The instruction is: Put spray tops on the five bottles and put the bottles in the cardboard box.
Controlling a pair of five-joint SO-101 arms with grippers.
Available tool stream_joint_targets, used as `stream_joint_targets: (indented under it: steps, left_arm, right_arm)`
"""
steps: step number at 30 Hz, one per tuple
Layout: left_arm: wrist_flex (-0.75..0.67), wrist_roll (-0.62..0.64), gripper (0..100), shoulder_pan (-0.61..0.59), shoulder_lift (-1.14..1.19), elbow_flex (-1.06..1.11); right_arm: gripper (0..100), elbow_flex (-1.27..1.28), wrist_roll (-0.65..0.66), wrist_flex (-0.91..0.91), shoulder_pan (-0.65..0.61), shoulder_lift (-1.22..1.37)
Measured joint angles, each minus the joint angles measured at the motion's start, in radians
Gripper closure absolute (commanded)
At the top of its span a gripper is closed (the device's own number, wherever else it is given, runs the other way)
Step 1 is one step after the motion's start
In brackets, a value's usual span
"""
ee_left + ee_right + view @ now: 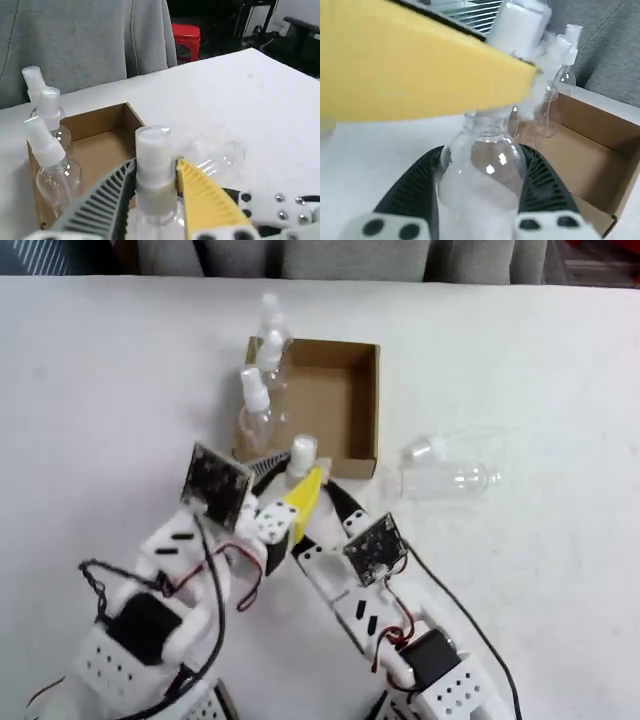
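Left pincer [155,169] clamps the spray top [152,145]; right pincer [482,160] clasps the bottle [481,182] upright.

Inspected bottles [262,412], cardboard box [338,405] and tabletop [520,360]: no legible text, label, brand, number or sign found on any surface.
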Motion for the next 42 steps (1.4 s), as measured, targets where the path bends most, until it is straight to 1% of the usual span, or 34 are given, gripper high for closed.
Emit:
stream_joint_targets:
  steps: [6, 10, 17, 23, 26, 29, 31, 36, 40, 42]
  left_arm:
    - [-0.112, -0.002, 98, 0.011, -0.238, 0.221]
    - [-0.146, -0.002, 98, 0.011, -0.371, 0.334]
    - [-0.150, -0.003, 98, 0.011, -0.488, 0.430]
    - [-0.152, -0.003, 97, 0.011, -0.499, 0.454]
    - [-0.152, -0.002, 90, -0.005, -0.499, 0.454]
    - [-0.152, -0.049, 79, -0.025, -0.499, 0.454]
    - [-0.152, -0.072, 74, -0.048, -0.499, 0.459]
    - [-0.141, -0.083, 73, -0.107, -0.499, 0.470]
    - [-0.132, -0.086, 73, -0.106, -0.486, 0.437]
    - [-0.094, -0.087, 73, -0.107, -0.489, 0.391]
  right_arm:
    - [97.9, 0.000, 0.000, 0.000, 0.000, 0.002]
    - [97.9, 0.000, 0.002, 0.002, 0.000, 0.003]
    - [98.2, 0.006, 0.002, 0.002, 0.005, 0.005]
    - [98.2, 0.014, 0.002, 0.003, 0.005, 0.006]
    - [98.2, 0.014, 0.002, 0.003, 0.005, 0.006]
    - [98.2, 0.015, 0.002, 0.003, 0.005, 0.006]
    - [98.2, 0.015, 0.002, 0.002, 0.009, 0.005]
    - [98.2, 0.015, -0.002, 0.002, 0.021, 0.003]
    - [98.2, 0.015, -0.002, 0.002, 0.023, 0.002]
    - [98.2, 0.015, -0.002, 0.002, 0.034, 0.002]
